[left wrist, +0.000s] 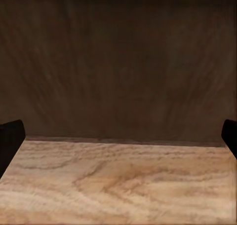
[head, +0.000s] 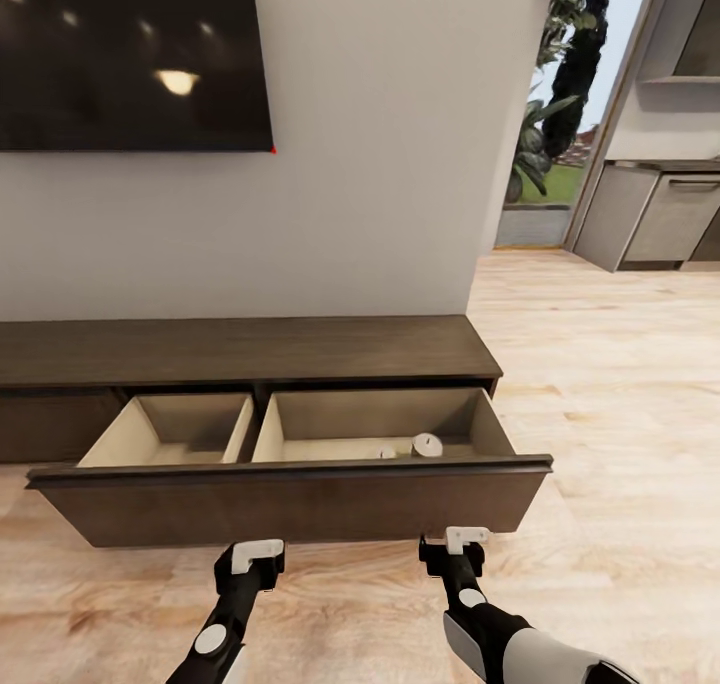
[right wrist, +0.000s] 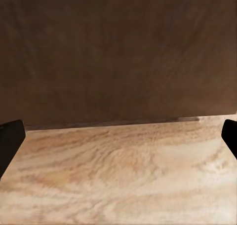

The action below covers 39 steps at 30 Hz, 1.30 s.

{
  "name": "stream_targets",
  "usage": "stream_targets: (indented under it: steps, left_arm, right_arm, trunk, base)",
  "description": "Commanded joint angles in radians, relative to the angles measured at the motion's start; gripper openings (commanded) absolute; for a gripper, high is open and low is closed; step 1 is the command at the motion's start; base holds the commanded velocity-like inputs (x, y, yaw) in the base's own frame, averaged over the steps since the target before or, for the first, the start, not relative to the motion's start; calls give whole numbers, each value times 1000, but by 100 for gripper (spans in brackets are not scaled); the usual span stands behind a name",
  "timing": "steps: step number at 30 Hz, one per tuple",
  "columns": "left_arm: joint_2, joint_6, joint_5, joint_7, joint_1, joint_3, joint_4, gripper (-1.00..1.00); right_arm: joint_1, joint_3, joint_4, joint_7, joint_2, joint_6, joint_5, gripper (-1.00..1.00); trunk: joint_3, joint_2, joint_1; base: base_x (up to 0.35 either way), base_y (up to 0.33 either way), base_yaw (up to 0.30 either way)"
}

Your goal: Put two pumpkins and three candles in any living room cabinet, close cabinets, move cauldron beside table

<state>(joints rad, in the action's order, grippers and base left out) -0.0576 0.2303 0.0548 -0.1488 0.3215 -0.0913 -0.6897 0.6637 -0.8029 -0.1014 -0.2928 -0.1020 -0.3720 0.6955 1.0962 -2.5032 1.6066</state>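
The left gripper (head: 258,556) and right gripper (head: 462,542) hang low over the floor (head: 600,414), side by side, both pointed at the drawer front (head: 290,504). In each wrist view the dark fingertips sit at opposite edges of the frame, so both sets of jaws are spread wide with nothing between them. The left fingertip (left wrist: 10,141) and right fingertip (right wrist: 10,138) frame the dark wood panel and a strip of pale plank flooring below it.

The cabinet (head: 240,349) stands against the wall, beyond the grippers. Its wide drawer is pulled out toward the robot, and each gripper is just short of the drawer's front panel, not touching it.

The drawer has two pale beige compartments split by a divider. The left compartment (head: 170,429) shows bare walls and floor. The right compartment (head: 380,419) holds a candle (head: 427,445) near the front wall, with a second, smaller object (head: 387,453) beside it, mostly hidden by the drawer's front edge; what it is cannot be told.

A dark screen (head: 130,54) hangs on the wall above the cabinet. No readable writing appears anywhere.
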Motion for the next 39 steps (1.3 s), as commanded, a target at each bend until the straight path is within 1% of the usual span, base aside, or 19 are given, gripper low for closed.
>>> stream_targets:
  steps: [1,3,8,10,18,39]
  left_arm:
    - [1,3,5,-8,1,-7,1,100]
    - [2,3,5,-12,1,-8,1,100]
    - [2,3,0,-66,1,-17,2,100]
    - [2,3,0,-71,0,-22,3,100]
    - [2,3,-2,-75,0,-27,4,100]
    - [2,3,-2,-75,1,-27,4,100]
  right_arm:
    - [1,-9,0,-5,0,-2,7,100]
    - [1,-9,0,-5,0,-2,7,100]
    - [1,-9,0,-4,1,-3,6,100]
    - [1,-9,0,-4,0,-3,6,100]
    - [1,-9,0,-4,1,-4,6,100]
    - [1,-9,0,-3,0,-4,6,100]
  trunk:
    - [1,0,0]
    - [1,0,0]
    - [1,0,0]
    - [1,0,0]
    - [1,0,0]
    - [1,0,0]
  base:
    - [249,0,0]
    - [289,0,0]
    - [331,0,0]
    - [325,0,0]
    - [270,0,0]
    - [208,0,0]
